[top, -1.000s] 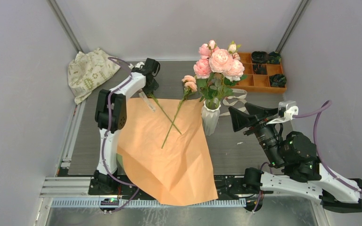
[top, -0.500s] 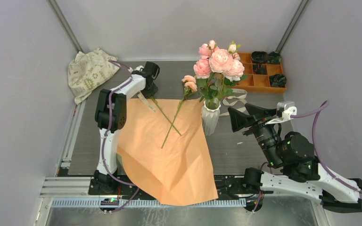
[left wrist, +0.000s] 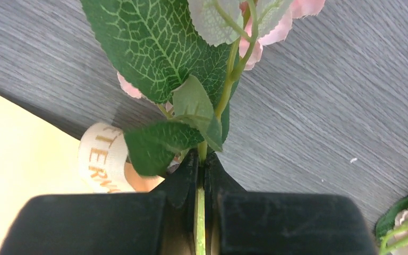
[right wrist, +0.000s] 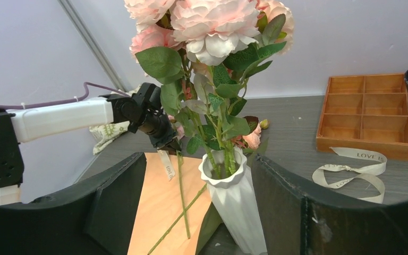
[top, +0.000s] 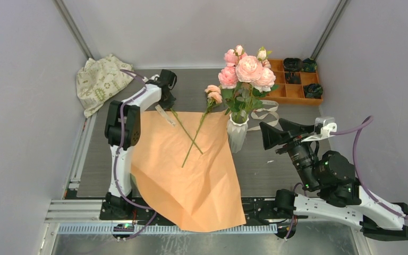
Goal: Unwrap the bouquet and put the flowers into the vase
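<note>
Seen from above, the vase (top: 237, 134) stands at the centre of the counter (top: 257, 170). Its tall flowers (top: 247, 71) spread overhead toward 12 o'clock. Orange paper (top: 191, 175) covers the counter from the centre to 7 o'clock, with two stems (top: 193, 141) crossed on it. A patterned cloth (top: 100, 82) lies at 10 o'clock. An orange tray (top: 297, 100) sits at 2 o'clock, with a cream ribbon (top: 265, 111) before it. Bare counter lies open at 4 o'clock, between the vase and the right gripper (top: 264, 135), and at 11 o'clock along the far edge.

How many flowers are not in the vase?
2. The held flower lies on the paper, stem in the left jaws; the loose flower crosses it, blooms near the vase. None seem hidden.
</note>
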Tool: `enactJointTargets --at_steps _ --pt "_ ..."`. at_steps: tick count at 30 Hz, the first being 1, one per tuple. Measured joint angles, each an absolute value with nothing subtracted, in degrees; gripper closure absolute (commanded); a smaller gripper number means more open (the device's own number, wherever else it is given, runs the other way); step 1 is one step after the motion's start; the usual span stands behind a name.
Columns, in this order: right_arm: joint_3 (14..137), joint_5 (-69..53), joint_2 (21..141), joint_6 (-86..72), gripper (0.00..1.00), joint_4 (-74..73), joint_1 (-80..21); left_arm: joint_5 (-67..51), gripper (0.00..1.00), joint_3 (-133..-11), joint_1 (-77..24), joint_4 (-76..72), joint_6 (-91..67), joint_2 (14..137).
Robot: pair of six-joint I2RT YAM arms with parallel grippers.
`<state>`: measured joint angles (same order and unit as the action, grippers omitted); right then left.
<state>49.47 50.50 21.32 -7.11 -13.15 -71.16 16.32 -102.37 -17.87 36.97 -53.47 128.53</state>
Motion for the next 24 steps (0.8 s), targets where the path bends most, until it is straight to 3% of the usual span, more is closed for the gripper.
enactJointTargets --at_steps 5,15,24 --pt "49.06 51.16 21.21 -7.73 0.22 -13.63 -71.16 14.9 1.0 -96.66 -17.89 34.2 -53.1 122.98" --pt "48.64 52.1 21.21 -7.75 0.22 -13.76 -71.16 14.28 1.0 -89.21 -20.21 18.48 -44.51 94.43" --pt "46.87 55.46 18.22 -7.73 0.25 -13.65 -71.16 16.08 1.0 -85.65 -35.24 -2.17 -29.23 76.51"
